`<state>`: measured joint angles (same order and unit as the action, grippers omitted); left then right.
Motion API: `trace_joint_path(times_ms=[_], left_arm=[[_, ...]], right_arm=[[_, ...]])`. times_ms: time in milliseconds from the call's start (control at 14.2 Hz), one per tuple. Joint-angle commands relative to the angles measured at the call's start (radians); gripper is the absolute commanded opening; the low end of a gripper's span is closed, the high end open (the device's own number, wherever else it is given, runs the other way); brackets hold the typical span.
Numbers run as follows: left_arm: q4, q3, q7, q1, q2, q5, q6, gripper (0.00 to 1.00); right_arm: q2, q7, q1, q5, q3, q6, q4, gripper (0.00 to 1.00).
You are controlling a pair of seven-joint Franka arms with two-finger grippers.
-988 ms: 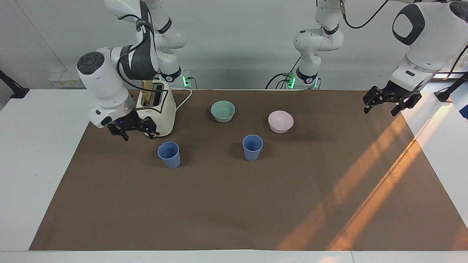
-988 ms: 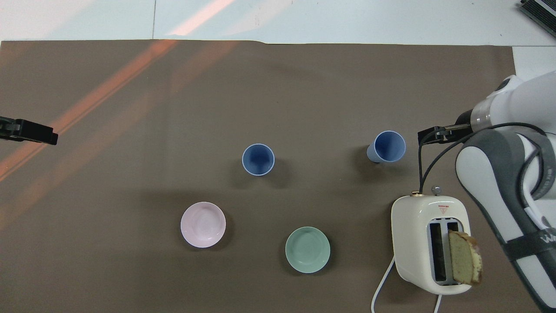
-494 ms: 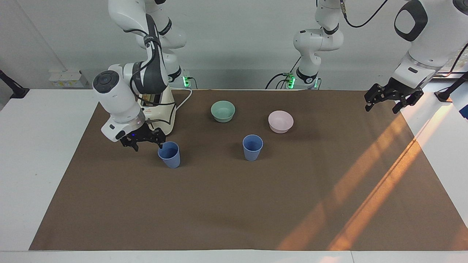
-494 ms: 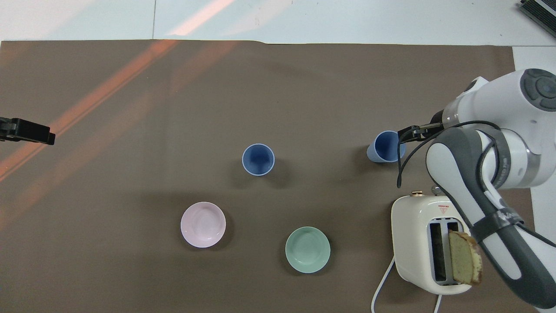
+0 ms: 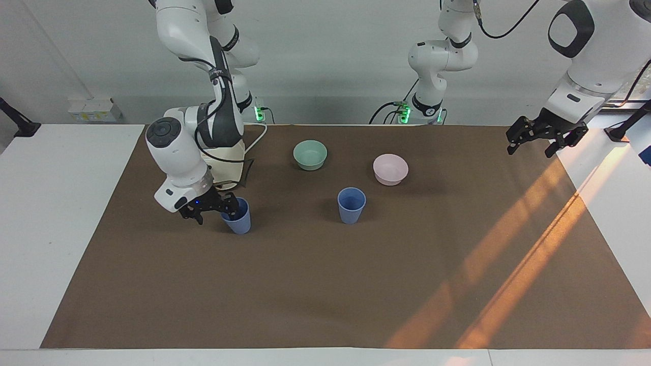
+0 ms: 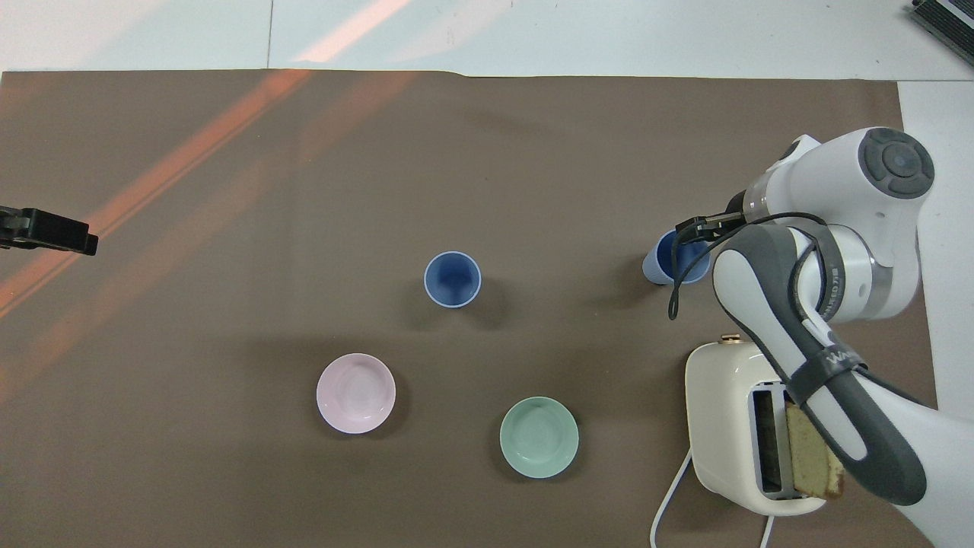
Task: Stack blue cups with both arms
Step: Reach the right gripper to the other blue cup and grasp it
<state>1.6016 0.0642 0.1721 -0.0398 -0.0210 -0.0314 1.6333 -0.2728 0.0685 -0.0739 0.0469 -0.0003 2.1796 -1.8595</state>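
Two blue cups stand upright on the brown mat. One cup (image 5: 351, 206) is mid-table, also in the overhead view (image 6: 452, 279). The other cup (image 5: 240, 221) stands toward the right arm's end, in front of the toaster, and shows in the overhead view (image 6: 666, 262). My right gripper (image 5: 215, 211) is low at this cup's rim, open, with one finger at or inside the rim and the other outside it. The arm hides part of the cup from above. My left gripper (image 5: 542, 137) is open and empty, and waits in the air over the mat's edge at the left arm's end (image 6: 47, 230).
A cream toaster (image 6: 723, 415) with a bread slice (image 6: 811, 460) in one slot stands nearer to the robots than the right gripper's cup. A mint-green bowl (image 5: 310, 154) and a pale pink bowl (image 5: 390, 169) sit nearer to the robots than the middle cup.
My right arm has swung from beside the toaster down and along to the cup at its end, and its gripper now meets the rim. The left gripper has barely moved.
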Motion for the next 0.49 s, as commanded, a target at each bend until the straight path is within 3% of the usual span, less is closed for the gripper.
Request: trace_joint_path(times_ms=[0, 71, 424], left_arm=[[-0.002, -0.01, -0.011, 0.006, 0.012, 0.013, -0.021, 1.0], [-0.003, -0.01, -0.011, 0.006, 0.012, 0.013, -0.023, 1.0], [-0.002, -0.01, -0.013, 0.011, 0.027, 0.013, -0.043, 1.0]], right_arm=[[0.006, 0.019, -0.007, 0.019, -0.001, 0.009, -0.004, 0.11], [0.004, 0.02, -0.007, 0.019, -0.001, 0.009, -0.004, 0.0], [-0.002, 0.019, -0.016, 0.018, 0.0, -0.003, 0.002, 0.0]])
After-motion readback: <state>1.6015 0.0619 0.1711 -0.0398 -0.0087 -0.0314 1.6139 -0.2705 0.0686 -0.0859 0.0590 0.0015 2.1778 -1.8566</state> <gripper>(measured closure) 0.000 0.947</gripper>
